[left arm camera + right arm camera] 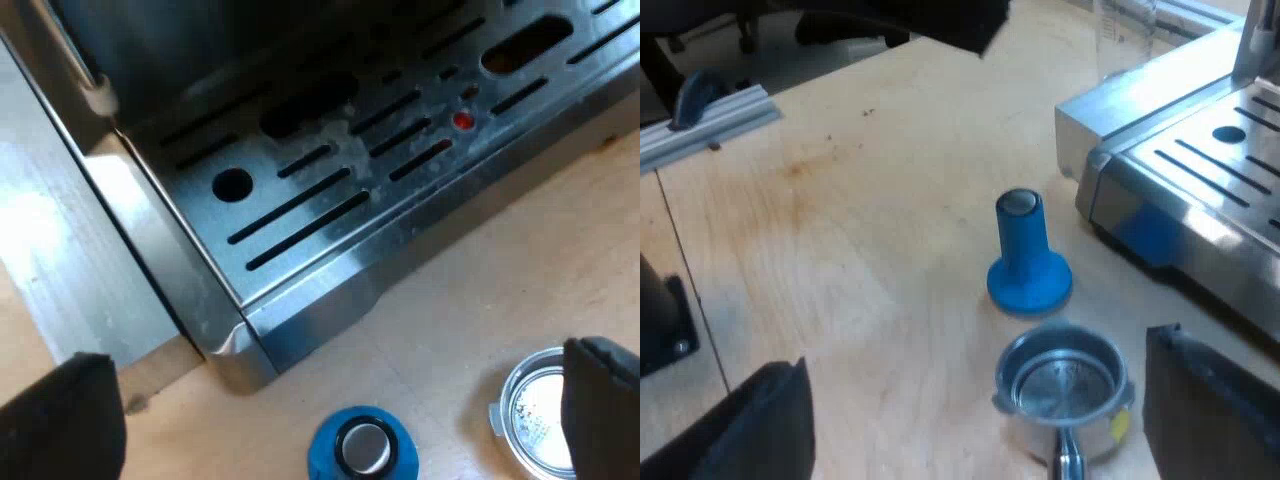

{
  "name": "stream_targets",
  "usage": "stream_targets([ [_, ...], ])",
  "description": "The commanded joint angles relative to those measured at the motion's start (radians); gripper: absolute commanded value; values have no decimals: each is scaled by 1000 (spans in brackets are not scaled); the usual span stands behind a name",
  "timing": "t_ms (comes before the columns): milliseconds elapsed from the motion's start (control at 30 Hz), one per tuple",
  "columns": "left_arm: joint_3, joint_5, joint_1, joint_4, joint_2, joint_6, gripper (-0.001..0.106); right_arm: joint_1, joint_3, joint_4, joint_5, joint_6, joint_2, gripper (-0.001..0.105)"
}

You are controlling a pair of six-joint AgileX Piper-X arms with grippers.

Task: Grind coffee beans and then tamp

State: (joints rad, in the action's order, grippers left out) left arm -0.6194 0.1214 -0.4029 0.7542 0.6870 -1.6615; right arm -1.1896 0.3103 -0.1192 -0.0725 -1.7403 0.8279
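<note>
pre-grind stage by my read: nothing is picked up and no grounds show yet.

espresso machine stands on the wooden table. its slotted steel drip tray lies under the left wrist, which looks steeply down at the tray's corner.

left gripper hangs low over the table at the machine's base. its jaws are spread wide and hold nothing. the tamper top sits about midway between its fingers, and the holder's rim is half hidden behind one finger.

right gripper is tilted down toward the table, aimed at the holder w/ the tamper beyond it. its jaws are also wide apart and empty, and the holder sits between the fingers but isn't touched.

blue tamper stands upright on its base, near the tray corner, steel cap up.

metal holder sits loose on the table just beside the tamper, not touching. its basket faces up and looks like bare metal inside. its neck points toward the right wrist.

measuring glass stands by the machine's far corner, well apart from the rest.

next move prob. falls to the right arm: come down along the holder's handle, close on it, lift w/ the basket level, then take it to the machine for grinding. the tamper comes after that. watch for the holder knocking the tamper over on lift-off.
</note>
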Motion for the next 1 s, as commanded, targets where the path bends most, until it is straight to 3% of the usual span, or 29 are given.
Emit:
stream_targets([
  [33,-6,-16,-1,40,-78,3,89,-2,97,157,10,-7,-6,69],
  [267,-31,-14,-1,109,-143,3,89,-2,255,370,10,-2,-6,69],
  [433,-111,-14,-1,158,-143,3,89,-2,376,539,-36,52,-6,69],
  [600,-176,-14,-1,162,-143,-14,89,30,439,644,-76,85,-6,69],
  [867,-216,-4,-1,162,-140,-47,89,242,487,753,135,87,-6,69],
  [1000,-218,36,67,160,-118,-62,89,403,489,753,249,87,-6,69],
])
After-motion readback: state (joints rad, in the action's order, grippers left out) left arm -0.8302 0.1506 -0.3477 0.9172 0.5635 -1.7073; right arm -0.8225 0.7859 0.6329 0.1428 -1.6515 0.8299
